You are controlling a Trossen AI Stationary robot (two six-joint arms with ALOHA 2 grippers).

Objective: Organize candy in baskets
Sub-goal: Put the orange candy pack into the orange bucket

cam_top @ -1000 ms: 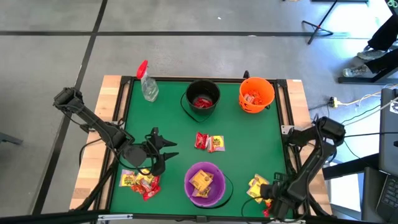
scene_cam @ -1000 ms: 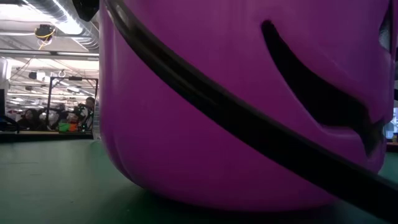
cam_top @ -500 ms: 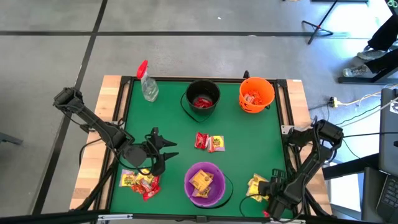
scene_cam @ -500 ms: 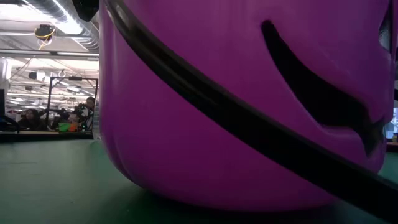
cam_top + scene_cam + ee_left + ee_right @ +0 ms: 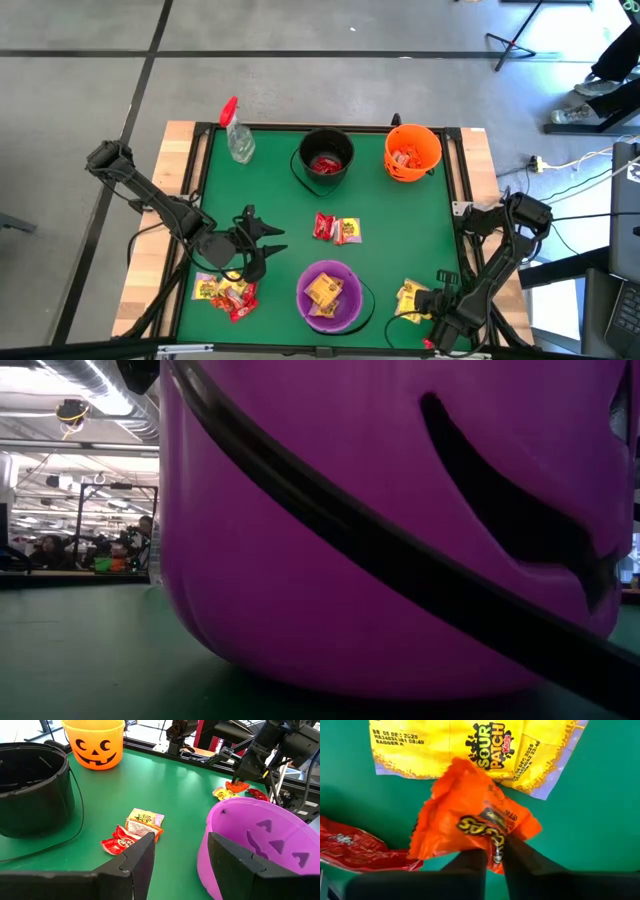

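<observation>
Three baskets stand on the green table: black point(image 5: 326, 157) and orange point(image 5: 411, 152) at the far side, purple point(image 5: 329, 295) near the front. Candy lies in a near-left pile point(image 5: 225, 292), as a pair in the middle point(image 5: 337, 229), and in a near-right pile point(image 5: 410, 298). My right gripper point(image 5: 492, 857) points down over that near-right pile, shut on a crumpled orange packet point(image 5: 470, 815). My left gripper point(image 5: 182, 855) hangs open above the table, left of the purple basket point(image 5: 255, 845), touching nothing. My right gripper pinches the orange packet between its two fingers at one crumpled edge point(image 5: 487, 837). The fingers come from above, pointing down. The packet's other end overlaps a yellow packet point(image 5: 485, 750) that lies flat on the table; whether the orange one is lifted I cannot tell.
A clear spray bottle point(image 5: 236, 132) with a red trigger stands at the far left. A red packet point(image 5: 355, 850) lies beside the orange one. The purple basket point(image 5: 400, 510) fills the low view. Bare green mat lies between the middle pair and the right edge.
My right wrist has tipped a little over the near-right candy pile. My left arm has kept still.
</observation>
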